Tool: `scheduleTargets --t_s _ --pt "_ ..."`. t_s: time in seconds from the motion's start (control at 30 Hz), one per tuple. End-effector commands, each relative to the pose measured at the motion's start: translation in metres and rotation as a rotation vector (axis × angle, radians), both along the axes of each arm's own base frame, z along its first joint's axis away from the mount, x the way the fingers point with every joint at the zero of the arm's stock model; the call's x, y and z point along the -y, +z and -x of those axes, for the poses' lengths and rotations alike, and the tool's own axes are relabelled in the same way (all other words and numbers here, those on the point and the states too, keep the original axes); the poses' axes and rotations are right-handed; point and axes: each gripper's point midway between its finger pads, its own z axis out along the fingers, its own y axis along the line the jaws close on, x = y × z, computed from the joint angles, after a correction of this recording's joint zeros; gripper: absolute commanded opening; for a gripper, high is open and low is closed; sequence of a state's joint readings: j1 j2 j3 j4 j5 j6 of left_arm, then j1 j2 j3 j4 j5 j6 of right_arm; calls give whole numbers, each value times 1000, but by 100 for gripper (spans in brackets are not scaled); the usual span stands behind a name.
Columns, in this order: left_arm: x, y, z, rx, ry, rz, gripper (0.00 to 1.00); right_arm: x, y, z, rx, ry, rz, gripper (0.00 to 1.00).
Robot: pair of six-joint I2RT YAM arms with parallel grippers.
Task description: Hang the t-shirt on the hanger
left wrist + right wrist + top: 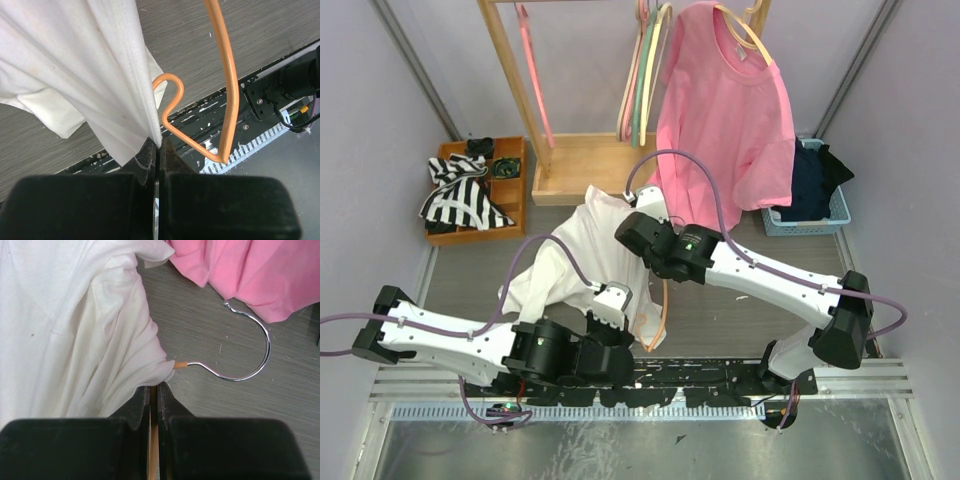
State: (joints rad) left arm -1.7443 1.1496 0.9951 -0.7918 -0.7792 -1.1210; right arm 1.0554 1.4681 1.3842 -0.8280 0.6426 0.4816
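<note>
The white t-shirt (565, 265) hangs bunched between my two grippers above the grey table. My left gripper (159, 145) is shut on a ribbed edge of the t-shirt (90, 75). Just right of that gripper, one curved end of the orange hanger (228, 85) hangs free. My right gripper (156, 386) is shut on the hanger's orange bar, which shows between the jaws. The t-shirt's ribbed collar (155, 375) is gathered around the hanger's neck (181, 365). The silver hook (252, 372) sticks out past the collar. In the top view a length of the hanger (666, 300) shows below the right gripper.
A pink t-shirt (730, 110) hangs on a cream hanger from the wooden rack (580, 165), beside green and pink hangers (640, 80). A wooden tray (510, 195) with striped cloth sits at the left. A blue basket (835, 215) of dark clothes stands at the right.
</note>
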Motion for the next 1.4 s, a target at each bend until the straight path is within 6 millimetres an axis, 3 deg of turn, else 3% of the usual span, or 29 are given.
scheduleTargets --t_s 0.0,0.47,0.83,1.37 --pt "16 13 33 -91 -80 80 0 3 70 -48 268 -266 -223 1" --pt "29 28 67 -94 -152 114 0 19 66 -58 304 -365 -235 1" --pt "44 39 95 -72 -213 131 0 25 78 -67 333 -421 -282 1" --pt "58 43 112 -46 -243 149 0 23 82 -71 344 -457 -293 1"
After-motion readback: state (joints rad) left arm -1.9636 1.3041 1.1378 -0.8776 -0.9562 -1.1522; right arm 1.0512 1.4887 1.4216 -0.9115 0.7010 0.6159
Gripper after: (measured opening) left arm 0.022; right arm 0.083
